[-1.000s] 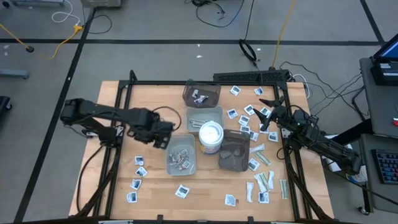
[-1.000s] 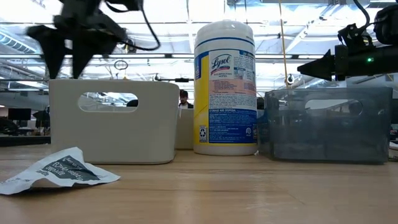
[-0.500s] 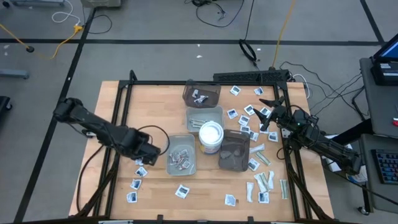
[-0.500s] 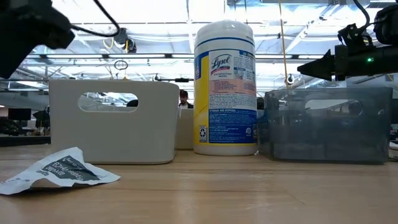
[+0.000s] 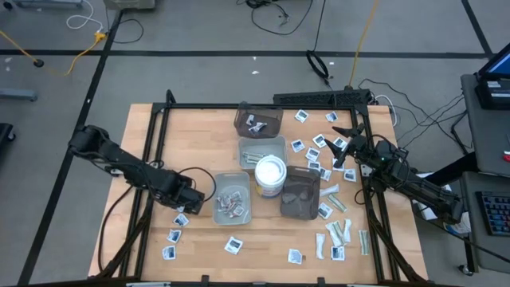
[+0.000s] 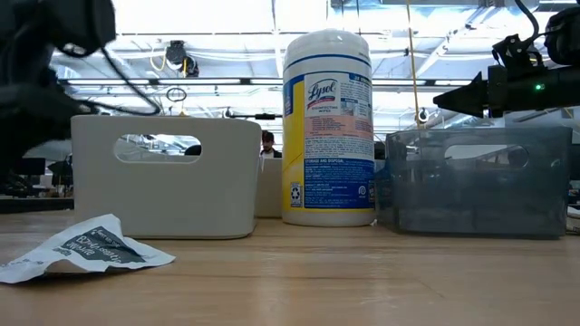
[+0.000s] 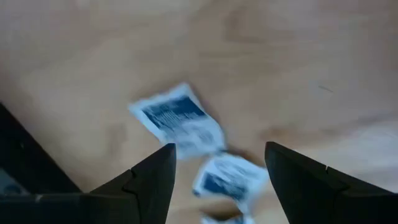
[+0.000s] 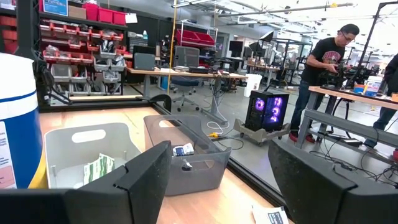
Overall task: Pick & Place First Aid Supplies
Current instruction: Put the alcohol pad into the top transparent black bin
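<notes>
Two square packets (image 7: 177,118) lie on the wood under the left gripper (image 5: 194,203), its jaws spread and empty, while the right gripper (image 5: 341,142) waits released above scattered packets.

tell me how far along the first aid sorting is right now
Partly done. Some packets already lie in the grey tray near the left arm and in the dark tray at the far side. In hand: nothing yet; the left gripper hangs open over two square packets. The right gripper waits open at the right edge. Many packets remain scattered, such as those at the right.
</notes>
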`<state>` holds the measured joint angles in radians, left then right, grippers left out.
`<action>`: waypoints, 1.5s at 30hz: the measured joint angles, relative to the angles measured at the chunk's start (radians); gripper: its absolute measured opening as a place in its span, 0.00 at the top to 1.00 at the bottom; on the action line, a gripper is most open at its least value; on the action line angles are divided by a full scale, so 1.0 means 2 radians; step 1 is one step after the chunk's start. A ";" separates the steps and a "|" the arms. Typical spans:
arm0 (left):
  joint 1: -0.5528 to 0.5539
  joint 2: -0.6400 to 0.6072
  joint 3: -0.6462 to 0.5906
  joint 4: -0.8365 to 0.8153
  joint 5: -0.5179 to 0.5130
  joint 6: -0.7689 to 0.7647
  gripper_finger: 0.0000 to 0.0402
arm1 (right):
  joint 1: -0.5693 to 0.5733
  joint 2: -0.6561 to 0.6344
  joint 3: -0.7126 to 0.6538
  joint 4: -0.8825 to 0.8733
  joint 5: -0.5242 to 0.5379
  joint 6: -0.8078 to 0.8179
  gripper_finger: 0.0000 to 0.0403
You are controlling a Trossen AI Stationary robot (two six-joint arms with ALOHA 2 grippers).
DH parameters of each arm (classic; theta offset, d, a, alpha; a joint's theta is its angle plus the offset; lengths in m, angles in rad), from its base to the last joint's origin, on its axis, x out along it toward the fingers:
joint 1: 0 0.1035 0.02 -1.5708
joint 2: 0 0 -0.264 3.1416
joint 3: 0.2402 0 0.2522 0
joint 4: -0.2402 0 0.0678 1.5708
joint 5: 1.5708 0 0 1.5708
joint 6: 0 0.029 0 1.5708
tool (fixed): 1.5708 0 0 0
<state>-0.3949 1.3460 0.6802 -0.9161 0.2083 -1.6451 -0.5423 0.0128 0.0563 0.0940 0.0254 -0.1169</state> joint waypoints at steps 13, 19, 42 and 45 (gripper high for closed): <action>0.013 -0.001 -0.052 0.054 -0.013 0.020 0.55 | 0.000 0.000 0.000 0.000 0.000 0.000 0.35; 0.013 -0.001 -0.051 0.055 0.002 0.022 0.76 | 0.000 0.000 0.000 0.000 0.000 0.000 0.35; 0.044 -0.032 0.061 -0.070 0.013 0.110 0.99 | 0.000 0.000 0.000 0.000 0.000 0.000 0.35; 0.051 -0.044 0.097 -0.096 0.014 0.152 0.99 | 0.000 0.000 0.000 0.000 0.000 0.000 0.35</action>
<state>-0.2924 1.2586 0.8734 -1.1089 0.2363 -1.3404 -0.5423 0.0128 0.0562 0.0937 0.0252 -0.1169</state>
